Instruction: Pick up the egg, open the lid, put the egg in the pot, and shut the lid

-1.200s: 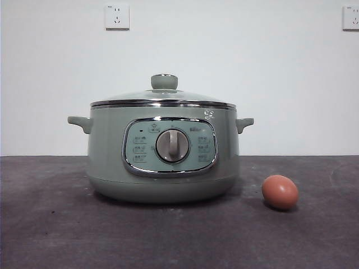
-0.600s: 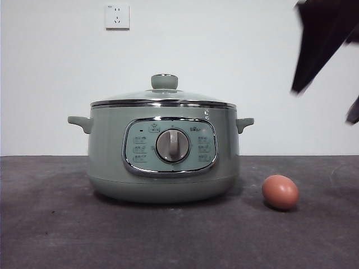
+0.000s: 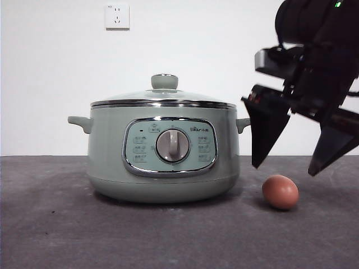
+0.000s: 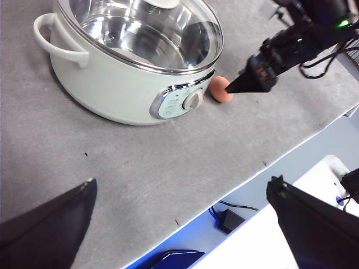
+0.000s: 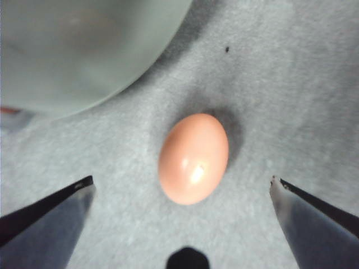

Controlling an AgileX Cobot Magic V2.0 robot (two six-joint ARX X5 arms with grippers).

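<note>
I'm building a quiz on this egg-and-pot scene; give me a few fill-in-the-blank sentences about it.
1. The lid sits ____ on the pot.
2. The egg lies on the ____, beside the pot.
3. The right gripper hangs above the egg with jaws ____.
4. The left gripper holds ____.

Missing words: closed; table; open; nothing

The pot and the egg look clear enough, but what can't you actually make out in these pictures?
- Panel labels on the pot: too small to read in the front view.
- Far side of the pot: hidden by its own body in every view.
- Underside of the egg: it lies against the table.
- Right gripper: its arm is cut off by the front view's top and right edges.
- Left gripper: only its jaw tips show in the left wrist view.
</note>
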